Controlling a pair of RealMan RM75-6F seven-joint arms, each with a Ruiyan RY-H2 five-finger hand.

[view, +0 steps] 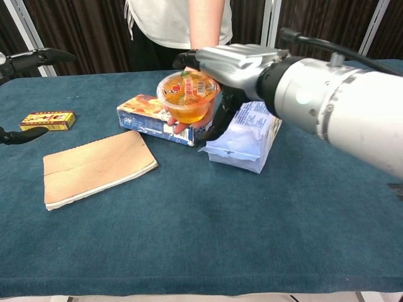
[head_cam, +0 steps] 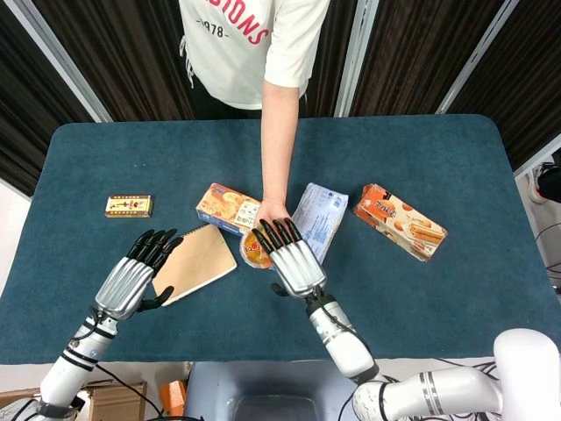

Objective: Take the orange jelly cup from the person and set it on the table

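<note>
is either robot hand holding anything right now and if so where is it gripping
Neither robot hand holds anything. The jelly cup rests in the person's hand; the right hand is spread over it, and the left hand hangs open.

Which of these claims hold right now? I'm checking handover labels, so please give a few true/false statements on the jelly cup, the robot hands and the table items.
1. The orange jelly cup stands on the table. False: the person's hand holds it up from below.
2. The right robot hand is over the cup, fingers extended. True.
3. The left robot hand holds the brown envelope. False: it is open above the table, holding nothing.
4. The white pouch lies between the cup and the orange biscuit box. True.
5. The small yellow box is stacked on the envelope. False: it lies apart, on the cloth.
</note>
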